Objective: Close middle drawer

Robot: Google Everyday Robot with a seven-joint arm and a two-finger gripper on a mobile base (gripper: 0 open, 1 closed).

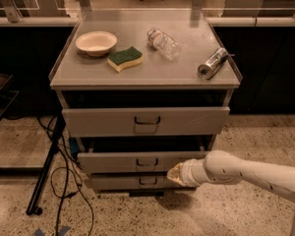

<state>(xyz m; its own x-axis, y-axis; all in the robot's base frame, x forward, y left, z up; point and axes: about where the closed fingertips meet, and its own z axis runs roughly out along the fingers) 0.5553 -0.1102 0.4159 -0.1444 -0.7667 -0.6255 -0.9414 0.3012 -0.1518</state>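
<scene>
Grey metal, wide and shallow, the middle drawer (123, 162) is the second of three in a low cabinet. Its slim flat front carries a small centred wire pull (147, 162). The drawer stands partly pulled out, and a dark gap shows between its top edge and the taller grey drawer front with the larger dark handle (103, 122) above it. The narrower lowest grey drawer front (118, 183) sits just beneath.

The robot's pale cream arm (255, 172) reaches in from the right, low over the speckled floor (236, 215). Its claw (173, 174) is at the right part of the middle drawer's front, by the lower edge. The claw is partly open, but I cannot tell whether it actually touches the front.

On the cabinet's flat grey surface (157, 73) lie four things. A shallow cream bowl (96, 42) stands at the back left, and a yellow sponge with a green scouring top (125, 58) lies just beside it. A clear plastic bottle (163, 43) lies on its side near the middle back. A shiny silver can (213, 63), also on its side, rests near the right edge.

Black cables (69, 181) and a black stand leg (45, 173) trail over the floor to the left of the cabinet.
</scene>
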